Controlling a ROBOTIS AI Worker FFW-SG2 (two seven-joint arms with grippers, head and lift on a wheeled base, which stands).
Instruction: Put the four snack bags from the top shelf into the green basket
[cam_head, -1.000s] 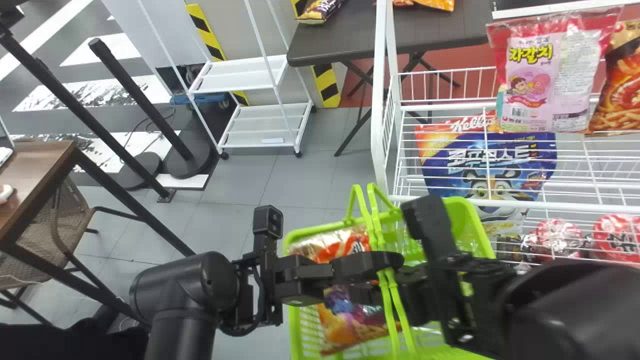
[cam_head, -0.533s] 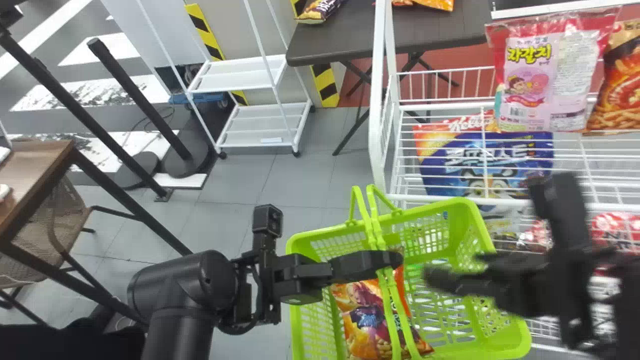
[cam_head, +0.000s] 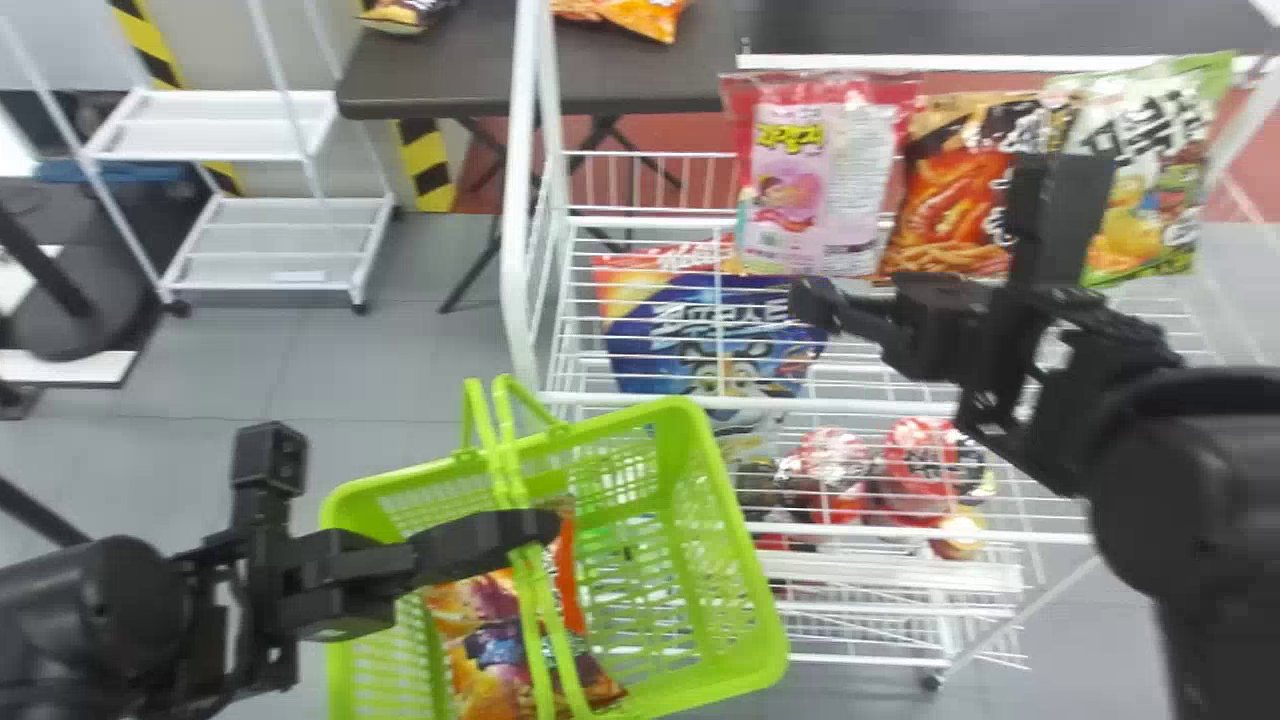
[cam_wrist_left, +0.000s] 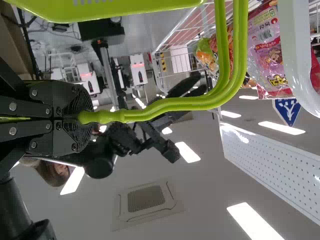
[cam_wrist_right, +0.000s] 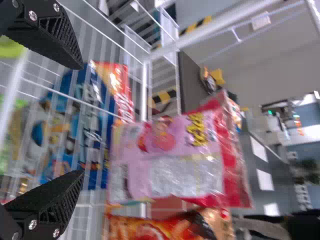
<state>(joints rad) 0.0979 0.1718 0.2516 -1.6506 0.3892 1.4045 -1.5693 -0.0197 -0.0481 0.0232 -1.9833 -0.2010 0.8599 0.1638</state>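
The right gripper (cam_head: 812, 303) has its fingers spread with a gap between them, and the pink snack bag (cam_head: 820, 190) is just ahead of the fingertips, not between them. The left gripper (cam_head: 552, 525) has its fingers pinched on the green handles (cam_head: 508, 460) of the basket (cam_head: 700, 440), over the basket's opening. Inside the basket, an orange and purple snack bag (cam_head: 490, 655) lies beneath the handles. The pink bag is at the left end of a row on the top shelf (cam_head: 650, 222); next to it comes an orange and brown bag (cam_head: 945, 220), then a green and white bag (cam_head: 1150, 190), partly behind the right gripper's arm. Through the wires below the pink bag shows a big blue cereal bag (cam_head: 660, 320), and lower, to its right, are some red packages (cam_head: 830, 460). Past the white rack (cam_head: 521, 200) there is a dark bench (cam_head: 440, 75) carrying an orange packet (cam_head: 645, 18) and a dark packet (cam_head: 400, 15). A white trolley (cam_head: 215, 125) stands on the floor (cam_head: 400, 340), to the left of the bench.
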